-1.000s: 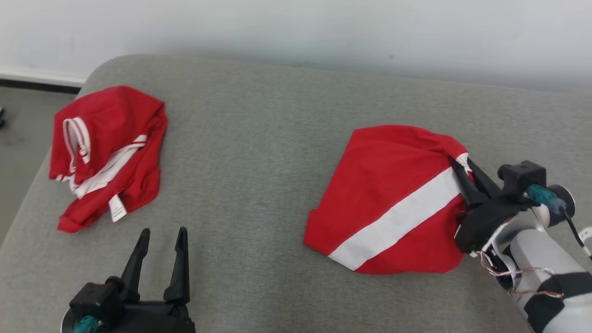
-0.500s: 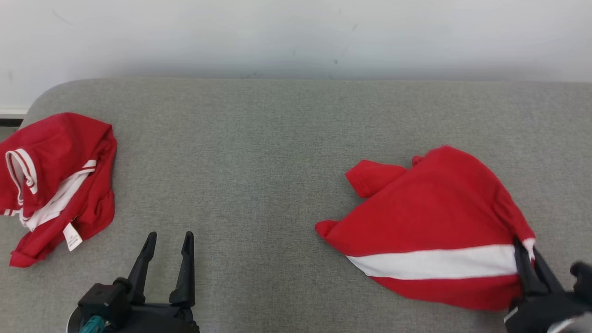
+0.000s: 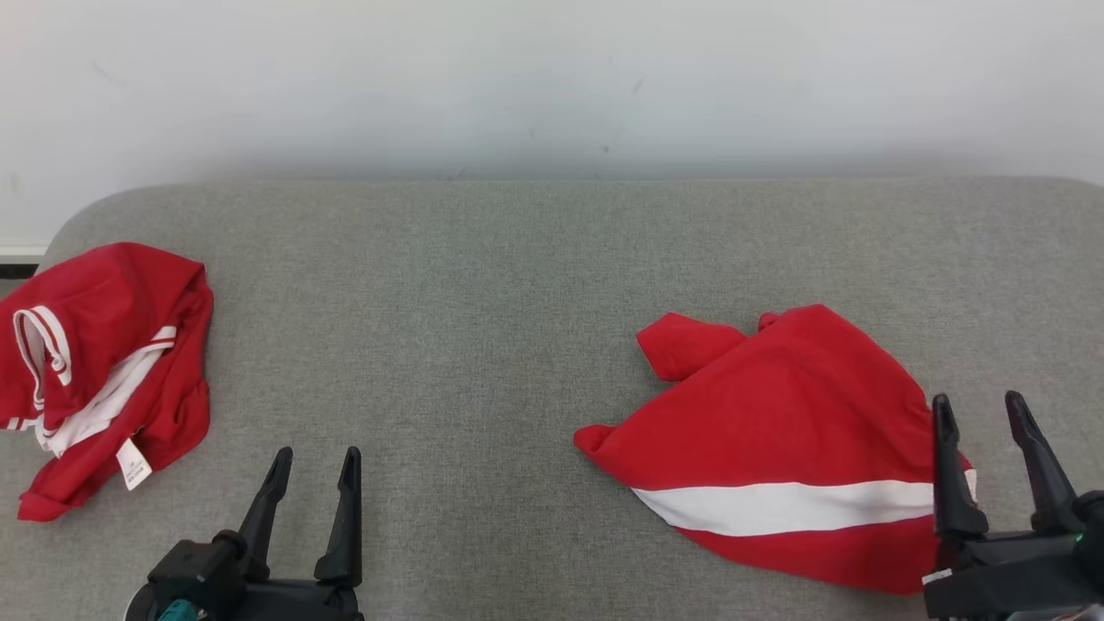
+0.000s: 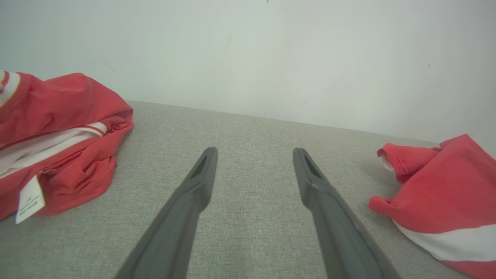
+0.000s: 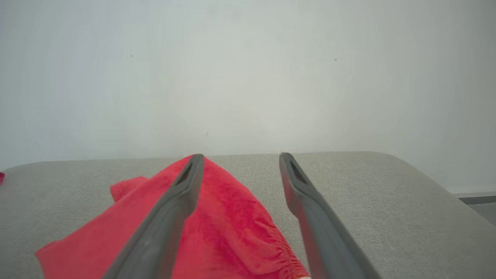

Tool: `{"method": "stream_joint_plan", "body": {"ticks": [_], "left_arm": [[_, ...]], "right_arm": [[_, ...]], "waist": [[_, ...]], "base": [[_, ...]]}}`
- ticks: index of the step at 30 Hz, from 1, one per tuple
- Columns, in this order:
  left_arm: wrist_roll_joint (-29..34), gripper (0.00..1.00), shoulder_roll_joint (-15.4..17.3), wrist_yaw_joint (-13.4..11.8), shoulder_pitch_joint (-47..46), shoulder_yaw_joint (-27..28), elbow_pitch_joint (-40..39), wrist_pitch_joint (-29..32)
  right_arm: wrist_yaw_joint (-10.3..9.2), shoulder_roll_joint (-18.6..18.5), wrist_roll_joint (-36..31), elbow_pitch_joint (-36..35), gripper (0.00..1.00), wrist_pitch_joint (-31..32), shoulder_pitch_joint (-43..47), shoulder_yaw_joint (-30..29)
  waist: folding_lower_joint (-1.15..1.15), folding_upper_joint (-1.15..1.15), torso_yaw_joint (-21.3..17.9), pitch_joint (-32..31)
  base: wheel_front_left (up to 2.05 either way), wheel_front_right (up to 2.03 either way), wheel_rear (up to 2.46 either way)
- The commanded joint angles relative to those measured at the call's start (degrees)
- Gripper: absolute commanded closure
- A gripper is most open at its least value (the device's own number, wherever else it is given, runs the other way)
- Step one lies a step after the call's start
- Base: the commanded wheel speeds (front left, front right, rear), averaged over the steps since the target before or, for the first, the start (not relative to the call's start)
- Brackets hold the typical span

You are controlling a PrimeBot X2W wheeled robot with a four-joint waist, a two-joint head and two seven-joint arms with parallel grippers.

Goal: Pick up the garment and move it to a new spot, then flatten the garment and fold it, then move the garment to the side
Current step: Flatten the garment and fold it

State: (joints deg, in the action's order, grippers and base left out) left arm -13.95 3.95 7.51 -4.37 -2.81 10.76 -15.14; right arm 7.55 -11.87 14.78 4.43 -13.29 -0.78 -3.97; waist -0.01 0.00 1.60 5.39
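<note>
Now left gripper (image 3: 318, 453), right gripper (image 3: 978, 398) agape, empty; garment (image 3: 776, 414) toward cushion (image 3: 448, 345) right edge, open stretch leftward.

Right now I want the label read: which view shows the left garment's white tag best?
Left wrist view: the tag lies large and near. Head view shows it small. Right wrist view faces the other garment.

Grey cushion (image 3: 483, 285), white wall (image 3: 552, 78)

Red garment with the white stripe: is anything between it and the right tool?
Nothing visible. The open right tool sits at the right edge of the red striped garment, one finger overlapping the cloth in the head view. The second red garment lies far left on the grey cushion.
</note>
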Motion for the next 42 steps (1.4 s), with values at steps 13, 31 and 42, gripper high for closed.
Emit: {"method": "stream_joint_plan", "body": {"ticks": [13,31,42], "left_arm": [[0.7,0.00,2.0,-0.1,-3.3,-6.3,1.3,0.0],[-4.9,0.00,7.5,-0.1,-24.7,-34.4,17.2,0.0],[-11.4,1.00,7.6,-0.1,-28.8,-43.9,26.1,0.1]], "right_arm": [[-0.13,4.3,-2.7,-3.6,0.00,-1.2,0.1,5.5],[-0.13,5.6,-1.5,-0.6,0.00,-1.8,-5.1,7.3],[-0.13,6.4,-1.2,-1.0,0.00,-2.0,-5.9,6.7]], "waist": [[0.01,0.00,-0.3,0.2],[0.01,0.00,-8.4,6.9],[0.01,0.00,-11.4,8.4]], "base": [[0.00,0.00,0.00],[0.00,0.00,0.00],[0.00,0.00,0.00]]}}
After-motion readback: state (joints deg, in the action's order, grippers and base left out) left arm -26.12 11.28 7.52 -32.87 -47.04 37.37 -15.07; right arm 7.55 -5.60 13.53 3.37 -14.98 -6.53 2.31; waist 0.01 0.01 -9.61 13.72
